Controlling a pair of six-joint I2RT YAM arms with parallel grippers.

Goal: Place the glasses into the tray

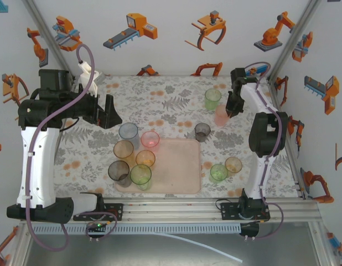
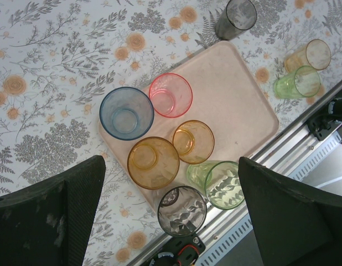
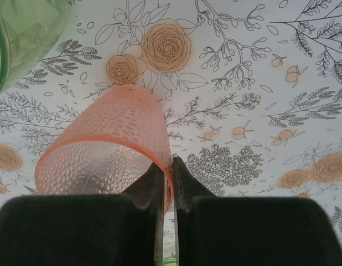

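Note:
The pale pink tray lies at the table's near middle. Several glasses stand on its left part: blue, pink, two orange, green and grey. My left gripper hangs wide open above them, also seen at the back left. At the back right my right gripper is shut on the wall of a pink glass, with one finger inside the rim and one outside. A green glass stands just behind it.
On the flowered cloth right of the tray stand a grey glass, a green glass and an orange glass. A metal rail runs along the table's near edge. Printed walls close in the back and sides.

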